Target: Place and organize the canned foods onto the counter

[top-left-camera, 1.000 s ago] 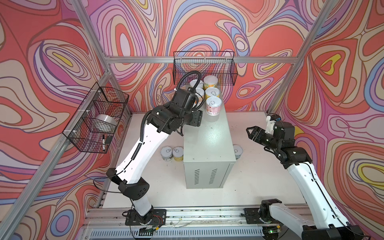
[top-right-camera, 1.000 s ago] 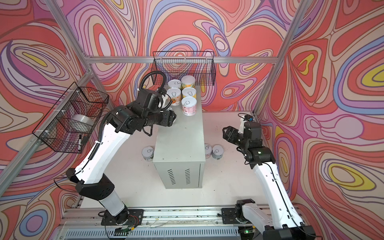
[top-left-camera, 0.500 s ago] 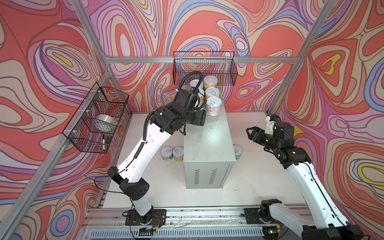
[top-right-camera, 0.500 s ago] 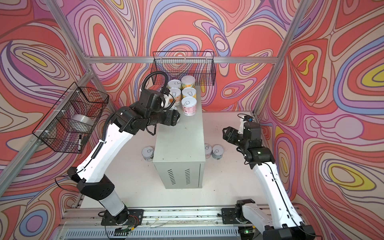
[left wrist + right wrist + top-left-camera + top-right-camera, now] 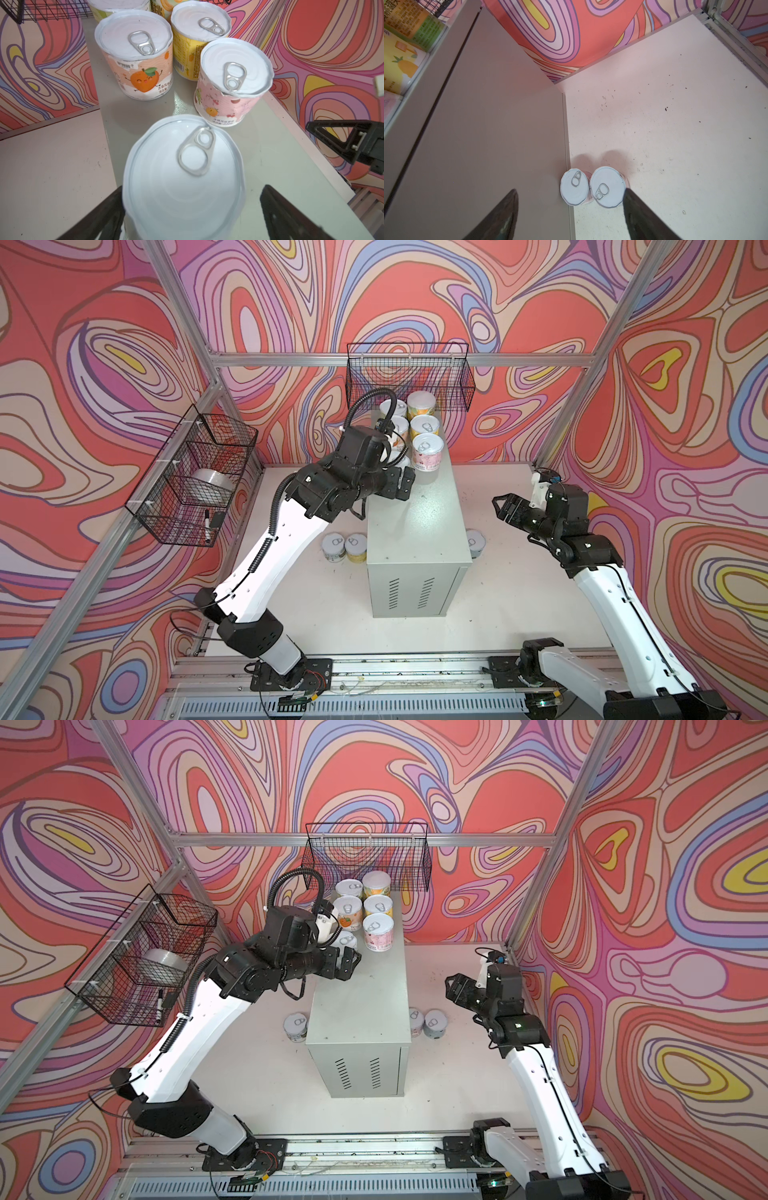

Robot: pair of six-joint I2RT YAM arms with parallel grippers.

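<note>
Six cylindrical, shiny-lidded tins (image 5: pixel 378 934) on glossy grey counter (image 5: pixel 361 1002); left fingers (image 5: pixel 284 218), right fingers (image 5: pixel 639 218) apart.

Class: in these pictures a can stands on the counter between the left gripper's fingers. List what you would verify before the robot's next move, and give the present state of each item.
1. Left gripper open around the nearest can: ok, jaws spread wide on either side of it.
2. That can upright on the counter: ok, lid and pull tab face up.
3. Its base well clear of the counter's edge: cannot tell, the lid hides it.
4. Right gripper empty: ok, open above two cans on the tabletop.
5. All cans on the counter: not ok, two more cans stand on the tabletop at the counter's other side.
</note>
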